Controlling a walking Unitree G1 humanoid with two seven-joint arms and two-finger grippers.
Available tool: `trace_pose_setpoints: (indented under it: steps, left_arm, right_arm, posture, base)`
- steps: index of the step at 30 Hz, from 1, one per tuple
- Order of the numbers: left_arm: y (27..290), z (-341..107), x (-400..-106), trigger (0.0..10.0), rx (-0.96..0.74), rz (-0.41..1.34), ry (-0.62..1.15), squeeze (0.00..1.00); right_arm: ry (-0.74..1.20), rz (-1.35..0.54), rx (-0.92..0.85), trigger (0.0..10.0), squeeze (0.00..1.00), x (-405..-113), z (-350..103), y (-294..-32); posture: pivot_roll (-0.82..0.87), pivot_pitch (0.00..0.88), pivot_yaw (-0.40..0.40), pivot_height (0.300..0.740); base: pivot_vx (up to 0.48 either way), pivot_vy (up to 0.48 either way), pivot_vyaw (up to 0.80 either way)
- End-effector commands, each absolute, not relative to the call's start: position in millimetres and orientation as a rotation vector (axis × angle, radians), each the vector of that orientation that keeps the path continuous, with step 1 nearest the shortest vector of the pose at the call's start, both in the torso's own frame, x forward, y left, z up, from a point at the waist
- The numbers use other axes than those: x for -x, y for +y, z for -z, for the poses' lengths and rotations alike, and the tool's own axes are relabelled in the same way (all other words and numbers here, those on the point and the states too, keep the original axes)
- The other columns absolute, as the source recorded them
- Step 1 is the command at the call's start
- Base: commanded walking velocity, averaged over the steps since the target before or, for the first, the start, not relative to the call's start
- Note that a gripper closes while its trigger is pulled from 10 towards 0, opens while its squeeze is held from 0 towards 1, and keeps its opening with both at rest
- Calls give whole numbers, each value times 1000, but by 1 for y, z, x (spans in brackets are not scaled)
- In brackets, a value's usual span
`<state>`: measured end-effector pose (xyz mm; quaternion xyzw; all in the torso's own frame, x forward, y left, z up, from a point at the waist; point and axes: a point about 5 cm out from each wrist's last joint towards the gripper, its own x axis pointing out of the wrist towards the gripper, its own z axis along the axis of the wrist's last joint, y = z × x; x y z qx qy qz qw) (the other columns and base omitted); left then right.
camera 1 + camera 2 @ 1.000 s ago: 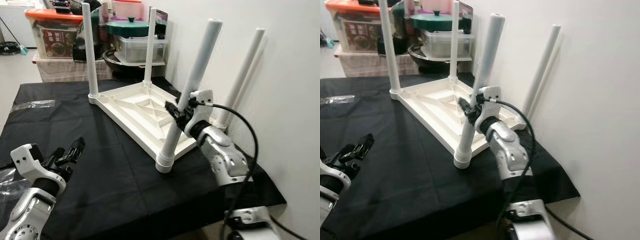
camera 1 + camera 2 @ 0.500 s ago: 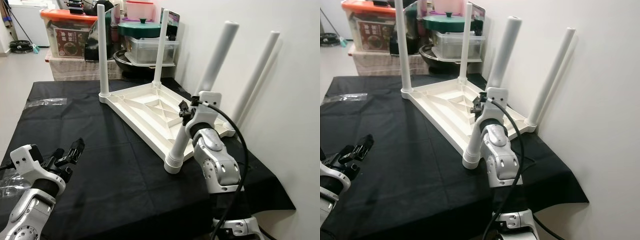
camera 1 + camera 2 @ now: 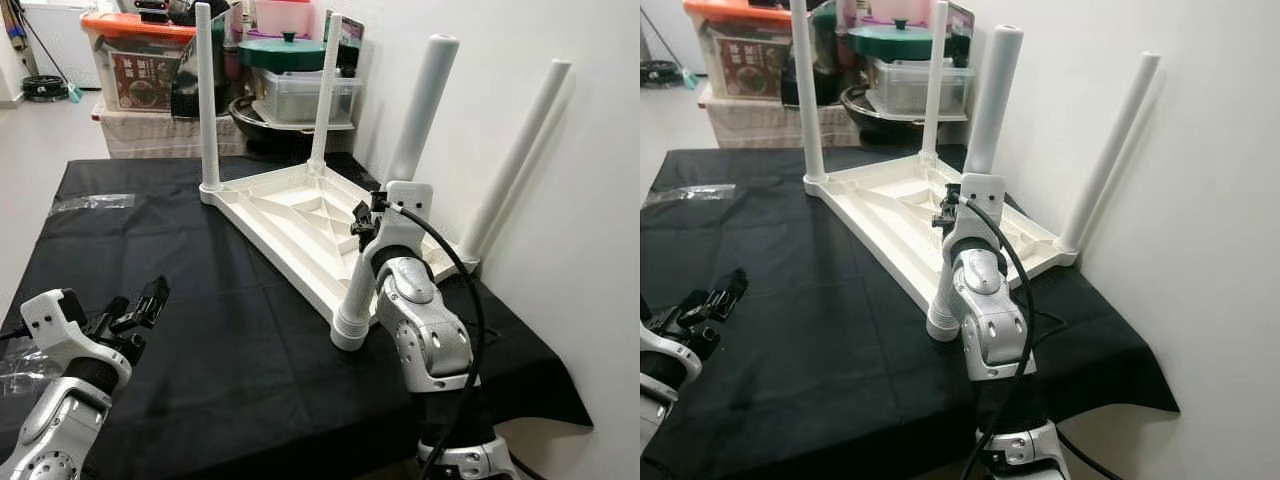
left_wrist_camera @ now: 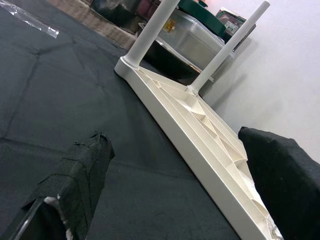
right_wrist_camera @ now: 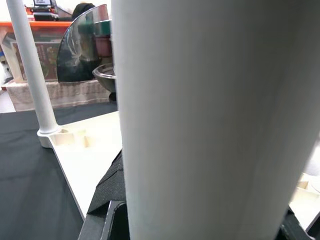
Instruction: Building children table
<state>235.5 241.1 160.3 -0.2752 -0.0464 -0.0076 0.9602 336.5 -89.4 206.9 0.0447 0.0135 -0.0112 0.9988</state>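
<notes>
A white plastic children's table [image 3: 290, 215] lies upside down on a black cloth [image 3: 200, 340], its legs pointing up. My right gripper [image 3: 364, 224] is shut on the near leg [image 3: 420, 110] about halfway up; that leg [image 5: 210, 120] looms large in the right wrist view, with black fingers [image 5: 107, 200] at its sides. The leg's foot sits in the near corner socket [image 3: 349, 328]. Another leg [image 3: 515, 160] leans close to the wall. Two far legs [image 3: 206, 95] stand upright. My left gripper [image 3: 140, 305] hovers low over the cloth at the near left, open and holding nothing, its fingers [image 4: 82, 172] spread wide.
Behind the table stand an orange-lidded storage box [image 3: 135, 60], a green-lidded pot [image 3: 295, 52] on a clear container, and a metal bowl [image 3: 265, 120]. The white wall [image 3: 580, 250] runs close along the right. A clear plastic wrapper [image 3: 92, 203] lies at the cloth's far left.
The camera has shifted, so the whole scene sits differently. My right forearm has swung in beneath the near leg while its gripper stays on it. The left arm has kept its pose.
</notes>
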Motion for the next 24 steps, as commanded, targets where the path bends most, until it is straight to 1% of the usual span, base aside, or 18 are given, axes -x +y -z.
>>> trace_pose_setpoints:
  steps: [1, 4, 5, 6, 13, 16, 24]
  left_arm:
    - [239, -159, -237, 10000, 565, 15, -90, 0]
    - [239, -159, -238, 10000, 564, 17, -90, 0]
    - [239, -159, -238, 10000, 563, 19, -90, 0]
    - [238, -159, -238, 10000, 563, 21, -89, 0]
    - [237, -159, -239, 10000, 563, 26, -89, 0]
    - [237, -158, -239, 10000, 564, 27, -88, 0]
    - [237, -158, -240, 10000, 564, 30, -88, 0]
  right_arm:
    - [381, 105, -41, 0, 0, -326, -131, -104]
    - [374, 94, -49, 0, 0, -325, -133, -103]
    - [360, 76, -49, 9098, 0, -325, -136, -101]
    - [352, 65, -49, 10000, 0, -325, -139, -101]
    - [288, 36, -40, 10000, 0, -326, -153, -101]
    - [228, 26, -26, 10000, 0, -325, -163, -100]
    - [194, 20, -24, 10000, 0, -322, -172, -98]
  posture:
    - [-5, 0, -106, 740]
    - [-6, 0, -105, 740]
    - [-9, 0, -103, 740]
    - [-10, 0, -102, 740]
    - [-13, 0, -101, 740]
    - [-16, 0, -99, 740]
    - [-22, 0, -95, 740]
  base:
    - [0, 0, 0]
    - [0, 0, 0]
    - [0, 0, 0]
    - [0, 0, 0]
    - [0, 0, 0]
    - [0, 0, 0]
    - [0, 0, 0]
